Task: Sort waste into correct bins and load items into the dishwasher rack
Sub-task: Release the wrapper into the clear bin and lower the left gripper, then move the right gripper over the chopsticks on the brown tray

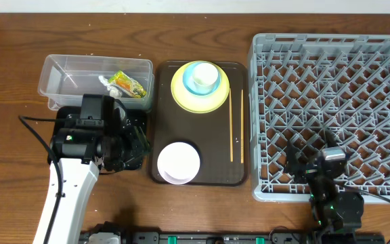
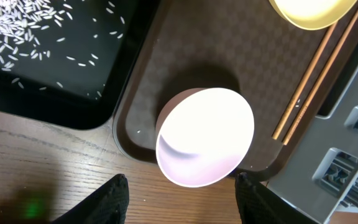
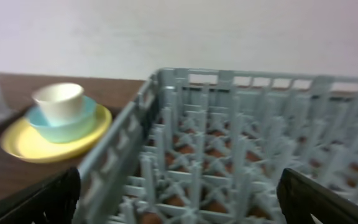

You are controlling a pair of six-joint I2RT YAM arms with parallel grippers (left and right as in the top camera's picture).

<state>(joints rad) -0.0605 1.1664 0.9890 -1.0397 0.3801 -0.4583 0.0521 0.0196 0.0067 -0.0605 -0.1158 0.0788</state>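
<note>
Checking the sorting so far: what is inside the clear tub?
The clear tub holds a green-and-orange wrapper and a white paper scrap. The left arm covers its near edge, so anything there is hidden.

Flat brown serving tray (image 1: 212, 135) on a dark wooden table (image 1: 5, 81), white wall (image 3: 166, 31) behind

We see a wooden table (image 1: 12, 54). On it sits a brown tray (image 1: 212, 146), with a grey rack (image 1: 257, 102) right of it and a clear tub (image 1: 59, 71) and black tray (image 2: 36, 102) left of it.
</note>
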